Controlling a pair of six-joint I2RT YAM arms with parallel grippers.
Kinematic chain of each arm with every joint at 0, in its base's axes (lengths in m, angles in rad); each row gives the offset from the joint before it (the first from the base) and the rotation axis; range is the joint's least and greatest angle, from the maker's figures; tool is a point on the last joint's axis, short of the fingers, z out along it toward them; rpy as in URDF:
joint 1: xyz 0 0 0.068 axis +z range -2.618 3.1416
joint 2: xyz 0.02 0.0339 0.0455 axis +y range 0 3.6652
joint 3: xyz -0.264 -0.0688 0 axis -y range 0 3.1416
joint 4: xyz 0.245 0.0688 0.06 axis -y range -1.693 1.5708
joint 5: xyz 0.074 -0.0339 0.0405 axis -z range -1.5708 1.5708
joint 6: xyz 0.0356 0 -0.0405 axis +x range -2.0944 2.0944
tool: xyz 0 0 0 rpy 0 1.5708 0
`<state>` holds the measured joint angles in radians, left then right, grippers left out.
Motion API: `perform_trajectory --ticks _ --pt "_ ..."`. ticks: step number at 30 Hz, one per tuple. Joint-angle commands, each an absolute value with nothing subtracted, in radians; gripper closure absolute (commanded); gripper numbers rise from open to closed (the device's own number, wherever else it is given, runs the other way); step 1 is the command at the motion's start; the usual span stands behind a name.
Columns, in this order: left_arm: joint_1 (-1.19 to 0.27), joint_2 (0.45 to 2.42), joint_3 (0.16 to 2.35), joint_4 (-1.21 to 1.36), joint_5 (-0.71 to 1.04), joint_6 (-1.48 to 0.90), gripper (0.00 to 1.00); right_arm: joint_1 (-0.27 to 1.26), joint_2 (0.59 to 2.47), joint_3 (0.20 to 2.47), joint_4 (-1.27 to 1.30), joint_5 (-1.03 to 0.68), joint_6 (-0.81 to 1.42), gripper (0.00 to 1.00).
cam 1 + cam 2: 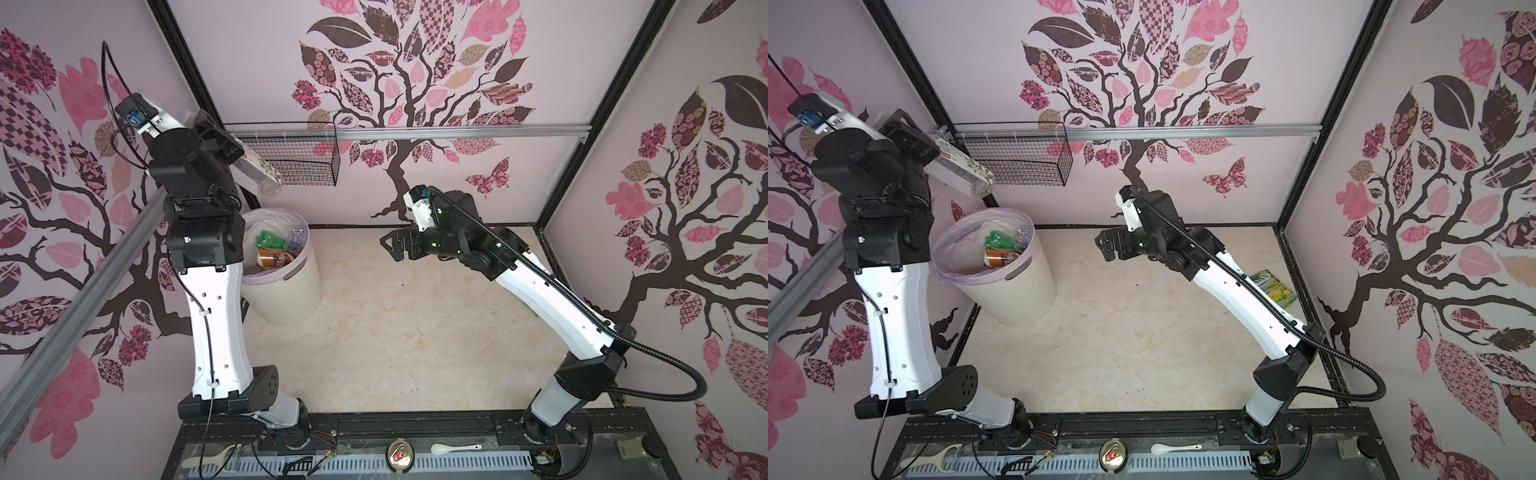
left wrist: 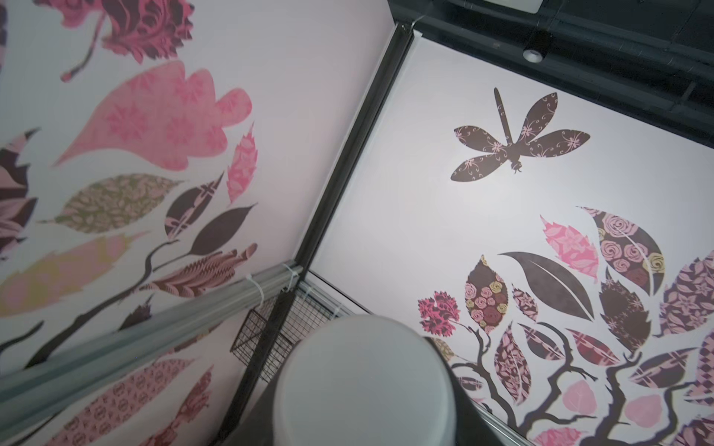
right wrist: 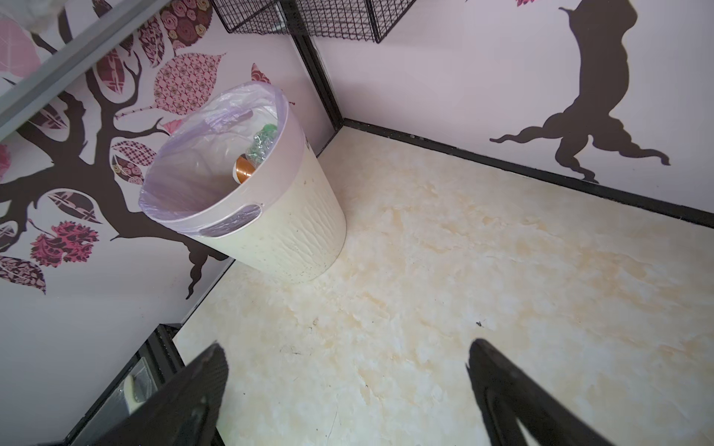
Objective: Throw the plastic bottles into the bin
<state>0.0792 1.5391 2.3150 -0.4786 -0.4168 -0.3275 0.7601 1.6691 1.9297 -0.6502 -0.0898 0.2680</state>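
Note:
My left gripper [image 1: 218, 139] is raised high by the left wall, shut on a clear plastic bottle [image 1: 259, 172] with a pale printed label. The bottle slants down over the back edge of the bin [image 1: 291, 276]. Its round pale end [image 2: 367, 386] fills the space between the jaws in the left wrist view. The cream ribbed bin, lined with a lilac bag, stands at the back left and holds a green bottle [image 1: 266, 240], a brown one [image 1: 270, 259] and a clear one [image 1: 297, 237]. My right gripper [image 1: 392, 245] hovers open and empty over mid-table, facing the bin [image 3: 270, 216].
A black wire basket [image 1: 299, 160] hangs on the back wall just behind the held bottle. A green-yellow snack packet [image 1: 1273, 286] lies at the right edge behind the right arm. A can [image 1: 400, 455] and a white spoon [image 1: 455, 448] lie on the front rail.

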Motion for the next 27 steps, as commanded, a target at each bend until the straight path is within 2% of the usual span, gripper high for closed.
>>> perform_trajectory --ticks 1,6,9,10,11,12,13,15,20,25,27 --pt "0.079 1.563 2.278 -0.354 -0.497 -0.166 0.73 0.760 1.642 1.917 -0.641 -0.084 0.236 0.00" --pt "0.080 1.545 2.056 -0.295 -0.529 -0.165 0.73 0.727 1.665 1.910 -0.626 -0.146 0.270 0.01" --pt "0.080 1.545 1.887 -0.293 -0.585 -0.195 0.65 0.697 1.682 1.906 -0.618 -0.198 0.304 0.00" --pt "0.080 1.550 1.858 -0.309 -0.586 -0.204 0.61 0.688 1.684 1.903 -0.616 -0.210 0.312 0.00" --pt "0.080 1.556 1.835 -0.330 -0.578 -0.220 0.51 0.679 1.687 1.901 -0.613 -0.223 0.320 0.01" --pt "0.080 1.561 1.822 -0.355 -0.571 -0.233 0.35 0.674 1.690 1.899 -0.612 -0.232 0.325 0.00" --pt "0.080 1.562 1.816 -0.379 -0.568 -0.243 0.25 0.670 1.692 1.895 -0.611 -0.237 0.327 0.00" --pt "0.080 1.547 1.803 -0.416 -0.575 -0.268 0.16 0.667 1.695 1.895 -0.613 -0.241 0.328 0.01" --pt "0.080 1.470 1.749 -0.373 -0.561 -0.292 0.11 0.664 1.704 1.894 -0.616 -0.240 0.330 0.01" --pt "0.080 1.450 1.762 -0.417 -0.512 -0.352 0.02 0.664 1.712 1.895 -0.615 -0.249 0.340 0.01" --pt "0.080 1.439 1.763 -0.452 -0.479 -0.423 0.02 0.663 1.708 1.891 -0.614 -0.244 0.339 0.00"
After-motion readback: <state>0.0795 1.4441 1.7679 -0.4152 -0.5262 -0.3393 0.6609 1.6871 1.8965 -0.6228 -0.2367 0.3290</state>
